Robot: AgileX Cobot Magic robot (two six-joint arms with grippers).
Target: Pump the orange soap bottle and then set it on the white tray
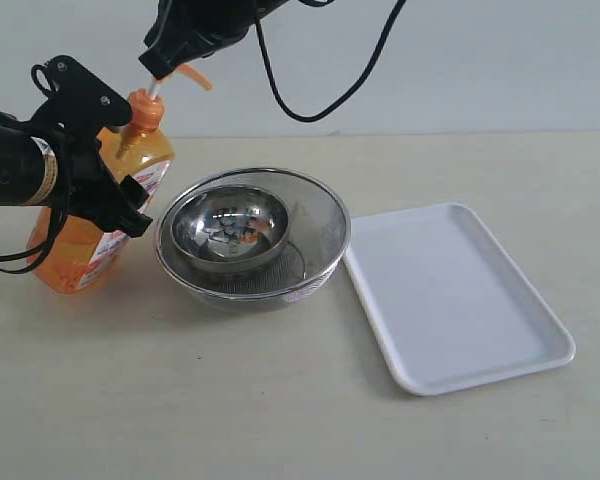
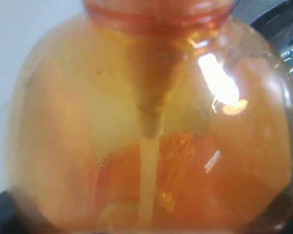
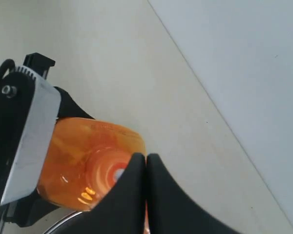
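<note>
Left fingers (image 1: 85, 90), spread wide, clamp the orange soap bottle (image 1: 80, 250) across its body. Right fingers (image 3: 132, 195), pressed together and holding nothing, sit on the pump head (image 1: 185, 72) from above. The bottle is just beside the steel bowl (image 1: 335, 215), on the side away from the white tray (image 1: 460, 300), with its base low by the counter (image 1: 280, 400). The long axis is tilted: the base lies away from the bowl, the neck leans toward it, and the spout (image 1: 200, 80) points over the bowl. To pump well, the press should probably follow the tilted stem while the left grip braces against slip, so the soap lands inside the bowl.
</note>
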